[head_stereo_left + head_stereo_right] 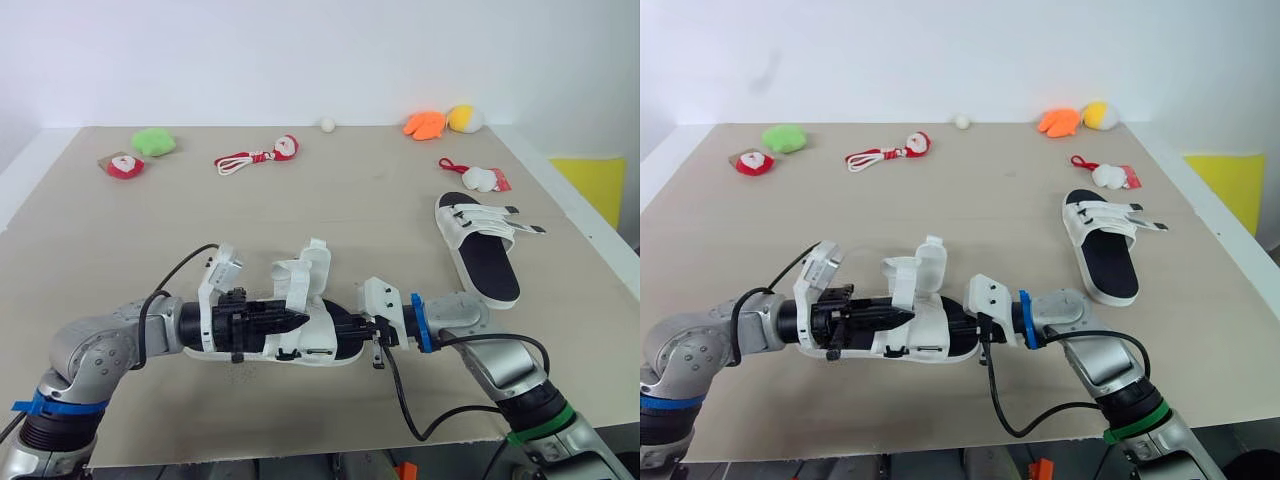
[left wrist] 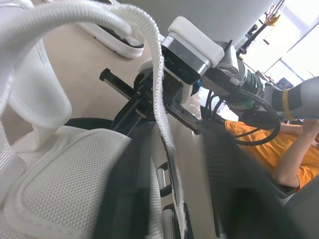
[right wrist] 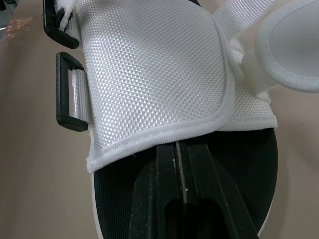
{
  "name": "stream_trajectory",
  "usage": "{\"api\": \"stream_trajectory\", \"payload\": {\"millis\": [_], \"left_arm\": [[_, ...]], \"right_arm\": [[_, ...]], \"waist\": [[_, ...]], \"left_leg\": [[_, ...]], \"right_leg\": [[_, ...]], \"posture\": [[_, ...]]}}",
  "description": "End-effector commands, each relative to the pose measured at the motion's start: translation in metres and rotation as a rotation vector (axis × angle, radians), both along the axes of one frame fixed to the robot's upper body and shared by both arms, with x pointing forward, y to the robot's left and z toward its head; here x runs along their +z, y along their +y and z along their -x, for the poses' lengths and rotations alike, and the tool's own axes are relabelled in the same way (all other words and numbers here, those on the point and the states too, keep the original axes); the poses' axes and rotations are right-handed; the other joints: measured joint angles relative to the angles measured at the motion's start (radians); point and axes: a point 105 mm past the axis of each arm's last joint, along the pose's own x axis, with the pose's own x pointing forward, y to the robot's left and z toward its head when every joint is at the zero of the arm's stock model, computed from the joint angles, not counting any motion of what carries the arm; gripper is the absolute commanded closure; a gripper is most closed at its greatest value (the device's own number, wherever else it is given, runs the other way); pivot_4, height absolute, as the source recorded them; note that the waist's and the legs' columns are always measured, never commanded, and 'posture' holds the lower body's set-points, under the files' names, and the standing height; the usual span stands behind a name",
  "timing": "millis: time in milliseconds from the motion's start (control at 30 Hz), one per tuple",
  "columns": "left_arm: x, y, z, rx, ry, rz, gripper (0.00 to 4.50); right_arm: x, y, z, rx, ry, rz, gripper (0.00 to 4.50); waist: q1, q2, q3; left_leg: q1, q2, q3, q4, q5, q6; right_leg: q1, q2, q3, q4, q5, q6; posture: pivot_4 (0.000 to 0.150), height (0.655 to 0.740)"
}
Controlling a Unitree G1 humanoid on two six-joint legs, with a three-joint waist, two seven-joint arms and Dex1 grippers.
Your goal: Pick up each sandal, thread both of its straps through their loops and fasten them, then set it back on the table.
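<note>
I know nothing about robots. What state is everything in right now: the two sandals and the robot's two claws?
Near sandal: resting on the table, both straps undone and standing up.
Far sandal: flat on the table, straps laid across its top.
Right gripper: shut, tucked under the near sandal's strap flap.
Left gripper: at the near sandal's other end, among its loose straps.

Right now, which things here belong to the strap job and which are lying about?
Job: near white sandal with black footbed, straps loose; matching sandal to its right.
Lying about: green plush, red-and-white toy on card, red-and-white toy with cord, white ball, orange plush, yellow plush, white toy with red cord.
</note>
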Motion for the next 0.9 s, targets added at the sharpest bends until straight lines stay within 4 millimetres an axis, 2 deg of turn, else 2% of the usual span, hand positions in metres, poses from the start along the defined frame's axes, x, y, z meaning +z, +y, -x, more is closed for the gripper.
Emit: {"api": "stream_trajectory", "payload": {"millis": [33,567,800,900], "left_arm": [[0.0,0.001,0.004,-0.006,-0.015,-0.008,4.46],[-0.023,0.002,0.022,-0.006,0.009,-0.074,4.46],[-0.024,0.006,0.021,-0.007,0.0,-0.084,4.46],[-0.024,0.008,0.02,-0.007,-0.003,-0.089,3.62]], "right_arm": [[-0.022,-0.008,-0.001,-0.059,0.069,0.06,4.5],[-0.021,-0.008,-0.002,-0.057,0.068,0.06,4.5],[-0.021,-0.008,-0.003,-0.058,0.066,0.06,4.5],[-0.021,-0.009,-0.003,-0.058,0.066,0.061,4.5]], "waist": [[0.0,0.0,0.0],[-0.001,0.0,0.0],[-0.001,0.0,0.0],[-0.001,0.0,0.0]], "left_leg": [[0.0,0.0,0.0,0.0,0.0,0.0],[0.0,0.001,0.0,-0.001,0.0,0.0],[0.0,0.001,0.0,-0.001,0.0,0.0],[0.0,0.001,0.0,-0.001,0.0,0.0]], "right_leg": [[0.0,0.0,0.0,0.0,0.0,0.0],[-0.001,0.001,0.0,0.0,0.0,0.0],[-0.001,0.001,0.0,0.0,0.0,-0.001],[-0.001,0.002,0.0,0.0,0.0,-0.001]], "posture": [[0.15,0.74],[0.15,0.74],[0.15,0.74],[0.15,0.74]]}}
